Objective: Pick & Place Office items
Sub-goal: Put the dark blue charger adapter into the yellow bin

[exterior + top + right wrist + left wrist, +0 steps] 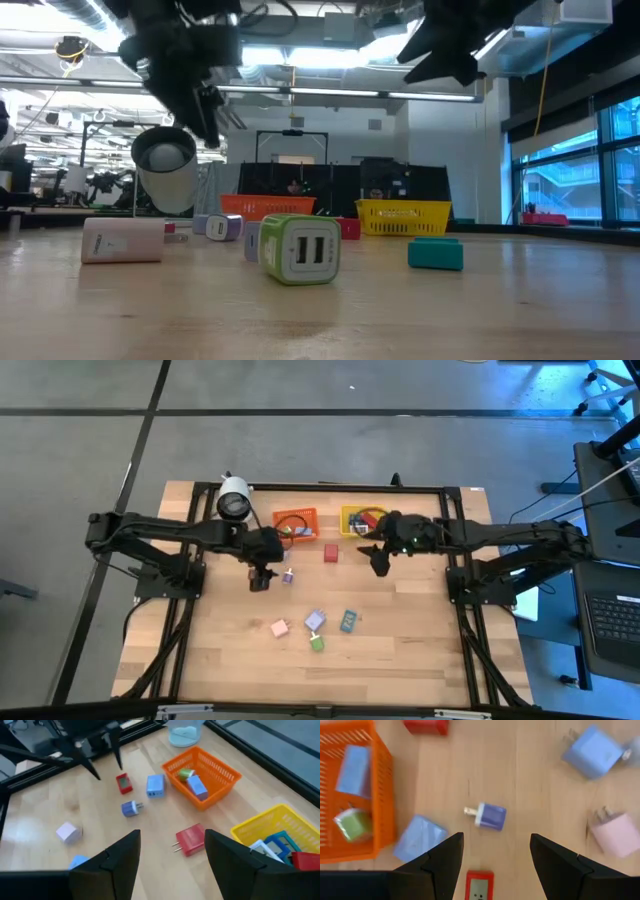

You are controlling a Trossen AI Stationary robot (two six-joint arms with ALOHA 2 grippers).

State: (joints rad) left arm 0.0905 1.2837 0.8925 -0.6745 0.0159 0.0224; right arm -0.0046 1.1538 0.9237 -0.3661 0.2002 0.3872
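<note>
A: Step? Left gripper [492, 865] hovers over the purple charger block [490, 816], jaws spread wide, holding nothing. Looks like the approach before a pick.

B: Block's where?

A: Flat on the tabletop [400, 650], just beside the orange bin [296, 523], clear of it. Right gripper [170, 855] hangs by the yellow bin [360, 519], jaws open, empty.

B: Next?

A: Probably descend, straddle the block, close, then carry it to a bin.

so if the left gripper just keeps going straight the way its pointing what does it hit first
Probably the small lilac charger, which sits between the open fingers of the left gripper and ahead of them. The little red block lies closer in, so depth is uncertain.
</note>
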